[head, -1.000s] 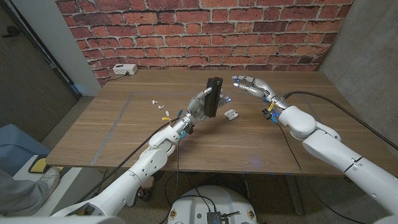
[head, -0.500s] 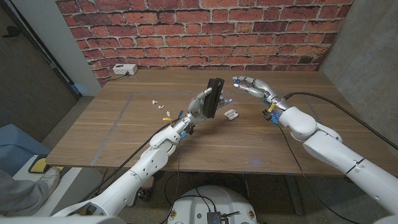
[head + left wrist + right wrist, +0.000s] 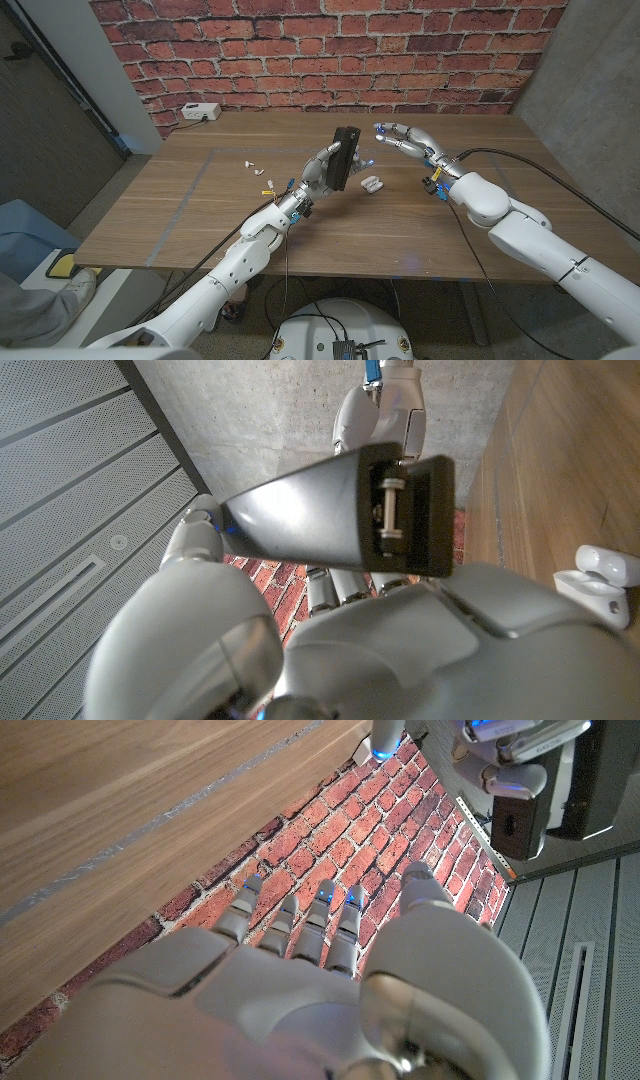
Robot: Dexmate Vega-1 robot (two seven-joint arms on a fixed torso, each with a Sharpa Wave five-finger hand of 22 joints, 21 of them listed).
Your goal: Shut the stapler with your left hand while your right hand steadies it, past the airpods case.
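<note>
My left hand [image 3: 322, 166] holds a black stapler [image 3: 343, 157] upright, lifted off the wooden table [image 3: 200, 215]. In the left wrist view the stapler [image 3: 340, 510] juts out past my left hand [image 3: 330, 660], hinge pin showing. My right hand [image 3: 400, 136] hovers a short way to the stapler's right, fingers stretched toward it and holding nothing, apart from it. A white airpods case [image 3: 371, 183] lies on the table just below and between the hands; the airpods case [image 3: 600, 572] looks open. The right wrist view shows my right hand [image 3: 300, 990] with the brick wall beyond its fingertips.
A white power box [image 3: 200, 112] sits at the table's back left by the brick wall [image 3: 330, 50]. Small white bits [image 3: 256, 168] lie left of my left hand. A person's leg and shoe [image 3: 60, 285] show at the lower left edge.
</note>
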